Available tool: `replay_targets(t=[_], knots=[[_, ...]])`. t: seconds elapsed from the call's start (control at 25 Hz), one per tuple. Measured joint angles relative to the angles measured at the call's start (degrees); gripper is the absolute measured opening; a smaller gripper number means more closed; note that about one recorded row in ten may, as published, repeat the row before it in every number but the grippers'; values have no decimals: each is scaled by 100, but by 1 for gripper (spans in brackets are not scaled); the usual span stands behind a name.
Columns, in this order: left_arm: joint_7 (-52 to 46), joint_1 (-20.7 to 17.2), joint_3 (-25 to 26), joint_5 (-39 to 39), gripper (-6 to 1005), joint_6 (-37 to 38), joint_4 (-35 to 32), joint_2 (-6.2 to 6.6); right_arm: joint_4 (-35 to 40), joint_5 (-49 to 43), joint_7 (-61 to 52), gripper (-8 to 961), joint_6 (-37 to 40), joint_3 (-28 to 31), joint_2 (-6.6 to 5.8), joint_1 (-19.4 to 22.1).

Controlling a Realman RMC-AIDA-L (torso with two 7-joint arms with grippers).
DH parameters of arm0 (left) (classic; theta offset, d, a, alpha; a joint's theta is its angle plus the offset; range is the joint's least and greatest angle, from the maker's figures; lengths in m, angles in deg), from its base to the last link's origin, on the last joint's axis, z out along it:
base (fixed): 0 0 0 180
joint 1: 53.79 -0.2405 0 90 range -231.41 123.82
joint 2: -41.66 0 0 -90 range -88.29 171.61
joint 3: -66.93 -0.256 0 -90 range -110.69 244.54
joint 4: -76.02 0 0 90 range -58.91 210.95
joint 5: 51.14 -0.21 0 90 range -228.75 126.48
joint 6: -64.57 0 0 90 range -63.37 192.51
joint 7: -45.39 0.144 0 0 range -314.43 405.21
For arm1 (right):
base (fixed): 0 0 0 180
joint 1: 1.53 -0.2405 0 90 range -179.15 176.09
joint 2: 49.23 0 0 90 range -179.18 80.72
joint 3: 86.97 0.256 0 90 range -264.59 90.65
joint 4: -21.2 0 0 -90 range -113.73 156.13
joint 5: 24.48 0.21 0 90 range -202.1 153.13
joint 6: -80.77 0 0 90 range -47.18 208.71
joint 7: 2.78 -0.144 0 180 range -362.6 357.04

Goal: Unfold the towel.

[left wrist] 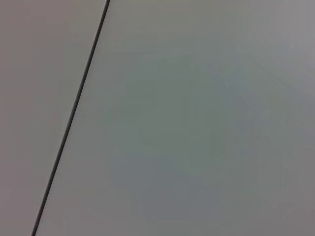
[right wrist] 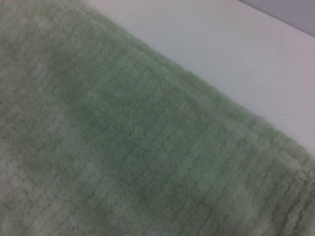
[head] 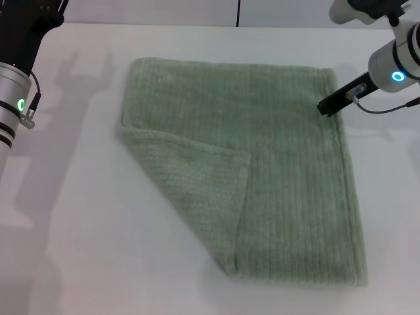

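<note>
Lying part-folded, towel [head: 262,170] on table [head: 79,249]

left arm [head: 14,105] raised at left edge | right arm [head: 394,69] reaching in from far right

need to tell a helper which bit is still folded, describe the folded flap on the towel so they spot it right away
On the white table lies a pale green towel. On its left side, one corner is turned over onto the cloth, a triangular flap pointing right. It is the only doubled part.
</note>
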Motion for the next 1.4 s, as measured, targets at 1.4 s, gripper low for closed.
replay_targets(t=[1.4], knots=[[-5627, -985, -4230, -250, 739, -649, -3393, 469, -269, 0, 297, -1, 337, 1, 74, 3]])
